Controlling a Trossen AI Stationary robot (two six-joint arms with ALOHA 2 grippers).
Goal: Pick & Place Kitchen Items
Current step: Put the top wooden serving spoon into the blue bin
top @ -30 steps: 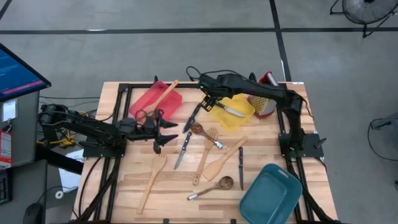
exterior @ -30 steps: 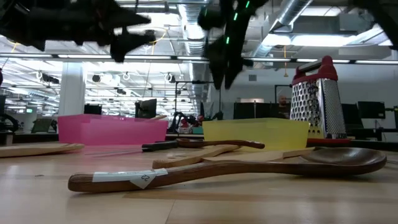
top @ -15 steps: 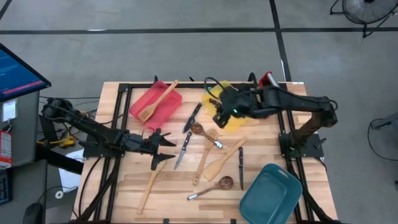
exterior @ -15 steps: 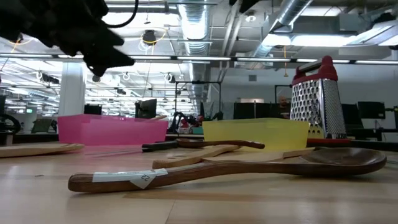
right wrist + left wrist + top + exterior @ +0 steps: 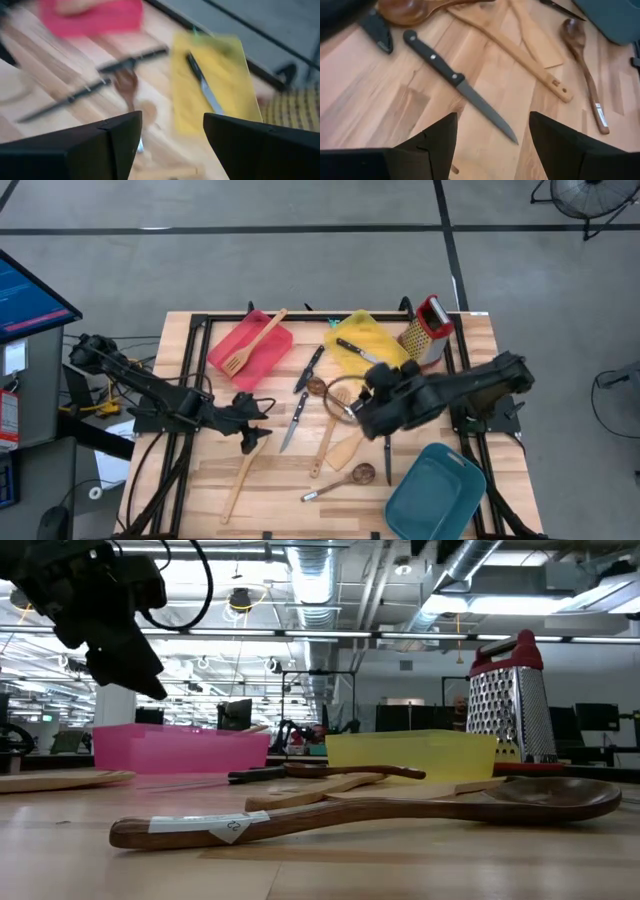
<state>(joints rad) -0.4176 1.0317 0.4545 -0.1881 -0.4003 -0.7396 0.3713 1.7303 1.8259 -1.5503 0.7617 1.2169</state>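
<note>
Your left end effector (image 5: 252,430): fingers spread, empty, above knife (image 5: 457,82). Your right end effector (image 5: 358,412): spread, empty, over worktop (image 5: 275,475) utensils.

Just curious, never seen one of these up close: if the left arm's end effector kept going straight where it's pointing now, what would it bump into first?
Most likely the black-handled knife on the table. The left wrist view shows it straight ahead between the open fingers of the left end effector. How high it hovers above the wood is unclear.
</note>
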